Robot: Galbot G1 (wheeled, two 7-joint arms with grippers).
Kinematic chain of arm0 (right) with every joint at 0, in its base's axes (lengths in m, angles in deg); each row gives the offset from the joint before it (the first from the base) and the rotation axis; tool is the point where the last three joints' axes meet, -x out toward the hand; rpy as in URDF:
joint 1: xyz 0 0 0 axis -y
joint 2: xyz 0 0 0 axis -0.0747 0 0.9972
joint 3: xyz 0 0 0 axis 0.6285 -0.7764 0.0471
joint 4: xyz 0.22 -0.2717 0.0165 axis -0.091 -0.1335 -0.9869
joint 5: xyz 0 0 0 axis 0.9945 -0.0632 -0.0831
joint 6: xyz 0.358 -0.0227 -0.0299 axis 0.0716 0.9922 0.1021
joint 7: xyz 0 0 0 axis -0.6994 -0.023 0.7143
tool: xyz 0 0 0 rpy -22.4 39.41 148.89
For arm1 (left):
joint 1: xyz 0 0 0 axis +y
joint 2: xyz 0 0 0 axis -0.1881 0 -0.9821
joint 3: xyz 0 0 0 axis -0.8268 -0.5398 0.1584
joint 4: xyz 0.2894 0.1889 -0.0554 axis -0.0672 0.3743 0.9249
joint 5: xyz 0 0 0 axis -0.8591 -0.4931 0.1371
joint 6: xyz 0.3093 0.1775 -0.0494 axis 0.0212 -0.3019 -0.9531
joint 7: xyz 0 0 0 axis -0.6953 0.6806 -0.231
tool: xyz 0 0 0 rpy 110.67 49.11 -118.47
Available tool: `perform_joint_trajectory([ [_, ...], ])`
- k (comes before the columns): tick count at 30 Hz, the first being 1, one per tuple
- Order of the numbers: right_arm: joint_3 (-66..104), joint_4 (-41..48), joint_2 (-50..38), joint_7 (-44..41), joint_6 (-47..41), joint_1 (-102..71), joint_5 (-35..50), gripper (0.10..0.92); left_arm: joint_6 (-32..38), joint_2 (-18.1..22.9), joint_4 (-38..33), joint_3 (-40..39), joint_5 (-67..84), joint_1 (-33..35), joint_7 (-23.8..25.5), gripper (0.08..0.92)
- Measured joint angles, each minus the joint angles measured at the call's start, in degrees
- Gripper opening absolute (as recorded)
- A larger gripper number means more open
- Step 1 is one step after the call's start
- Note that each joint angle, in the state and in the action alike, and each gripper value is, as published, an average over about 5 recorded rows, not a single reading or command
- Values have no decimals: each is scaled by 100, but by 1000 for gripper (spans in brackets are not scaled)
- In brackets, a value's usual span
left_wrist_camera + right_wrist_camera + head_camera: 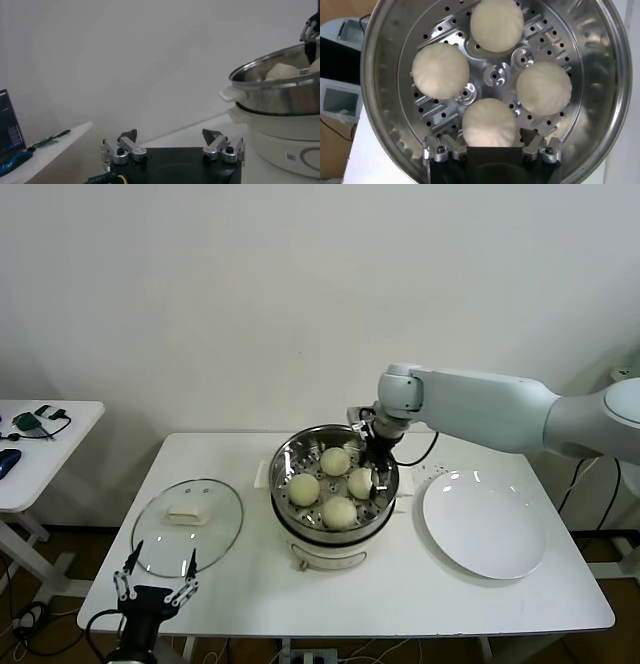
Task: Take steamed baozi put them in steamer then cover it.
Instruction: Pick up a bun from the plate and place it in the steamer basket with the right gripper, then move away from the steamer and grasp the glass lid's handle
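The steamed baozi, four small round cream-white dough buns (pixel 489 123), all lie on the perforated tray inside the steamer (pixel 283 484), a round shiny stainless-steel pot on a white electric base near the middle of the white worktop (pixel 250 584). The right hand (pixel 489 148) sits over the far right part of the pot with its fingers (pixel 444 149) spread apart on either side of one bun and clamped on nothing, so that bun looks just let go. The plate (pixel 484 524), flat, white and round, lies bare to the right of the steamer.

What remains, as I judge it, is the cover (pixel 187 526), a round clear glass lid with a metal rim, which lies flat on the worktop to the left of the steamer, clear of it. Its cream-white rectangular handle (pixel 186 514) has its long axis running left to right. The left hand (pixel 156 582) hovers at the near left edge of the worktop, fingers wide apart and empty, with the cover just beyond it; it is plainly the nearer hand, while the right one would have to cross over the pot.

In the left wrist view the cover is not visible at all, and only the steamer's side shows. The right hand partly hides the bun below it in the head view.
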Motion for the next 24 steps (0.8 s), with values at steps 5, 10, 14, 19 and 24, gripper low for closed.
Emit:
perform_joint_trajectory([
  [5,121,-138,-196,-33,63,108,10,823,-3,0,5,1,-20,-13,0,823],
  [10,347,-356,-598,68,240,168,91,823,-16,0,12,-2,-62,-63,-6,823],
  [14,555,-541,-1044,427,541,143,245,823,-38,3,54,-17,-116,-115,-51,823],
  [19,925,-886,-1761,1158,1098,-118,546,823,-55,20,94,-26,-189,-191,-106,823],
  [24,1813,-1308,-2512,2015,1777,-938,820,823,-34,21,77,-11,-280,-247,-126,823],
])
